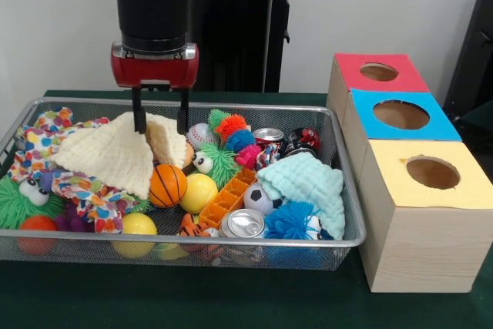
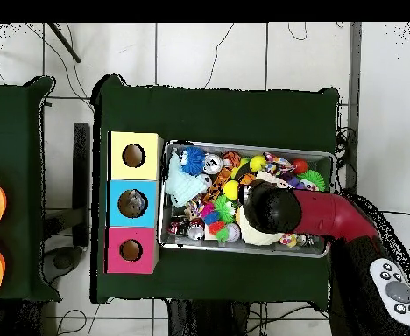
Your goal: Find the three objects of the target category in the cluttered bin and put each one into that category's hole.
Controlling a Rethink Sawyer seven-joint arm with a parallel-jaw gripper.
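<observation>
One red-and-black arm reaches down into the toy-filled silver wire-mesh bin (image 1: 348, 190) on the green-covered desk (image 1: 231, 298).

Its end effector (image 1: 161, 125) has two dark fingers (image 1: 139, 117) spread wide over the raised peak of a cream knitted cloth (image 1: 115, 152) at the bin's rear. An orange mini basketball (image 1: 167, 185) and a yellow ball (image 1: 199, 193) lie just beside the cloth. Three wooden boxes with red (image 1: 377, 72), blue (image 1: 400, 115) and yellow (image 1: 431, 172) holed tops stand beside the bin.
</observation>
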